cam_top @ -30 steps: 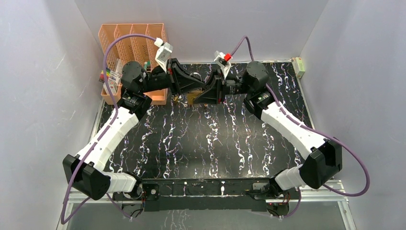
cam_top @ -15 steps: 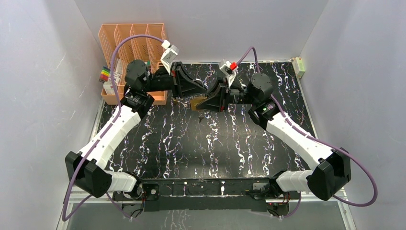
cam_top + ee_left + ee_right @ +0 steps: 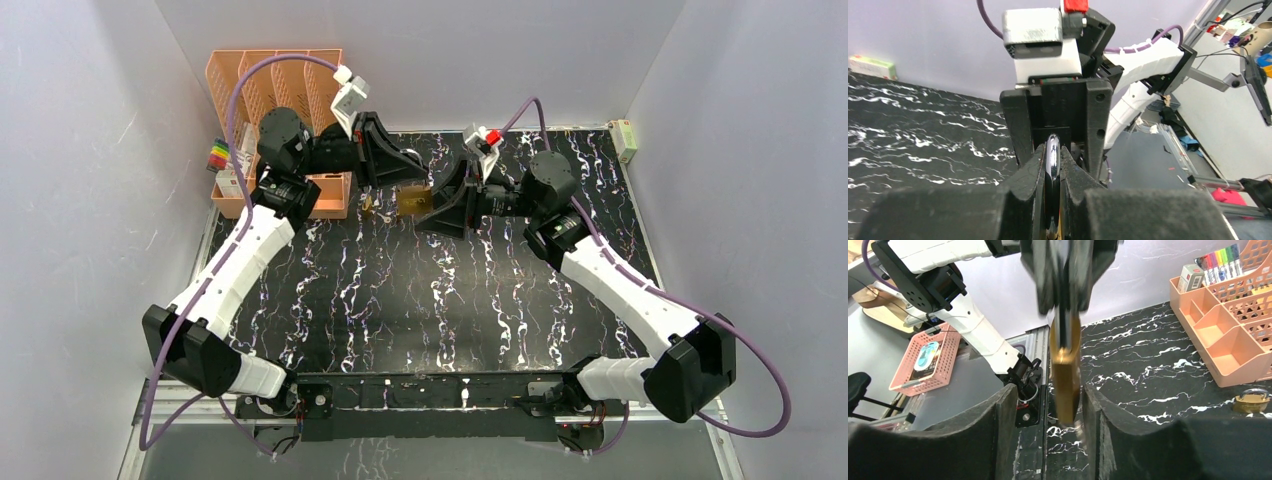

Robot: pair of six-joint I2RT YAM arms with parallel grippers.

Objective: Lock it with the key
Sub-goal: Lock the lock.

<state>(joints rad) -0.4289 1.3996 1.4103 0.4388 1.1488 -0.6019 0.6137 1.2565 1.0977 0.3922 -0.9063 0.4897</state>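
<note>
Right gripper [image 3: 1050, 389] has released the padlock [image 3: 1065, 385], which hangs between my parted jaws. Left gripper [image 3: 1052, 170] clamped on shackle [image 3: 1052, 150]: hold firm, back right straight out.

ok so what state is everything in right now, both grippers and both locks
left gripper: shut on the brass padlock's metal top, holding it off the table
right gripper: open, one finger on either side of the padlock's body, not clamped
brass padlock: hanging upright; cannot tell whether it is locked
second padlock: lying on the table by the orange organiser, untouched
</note>
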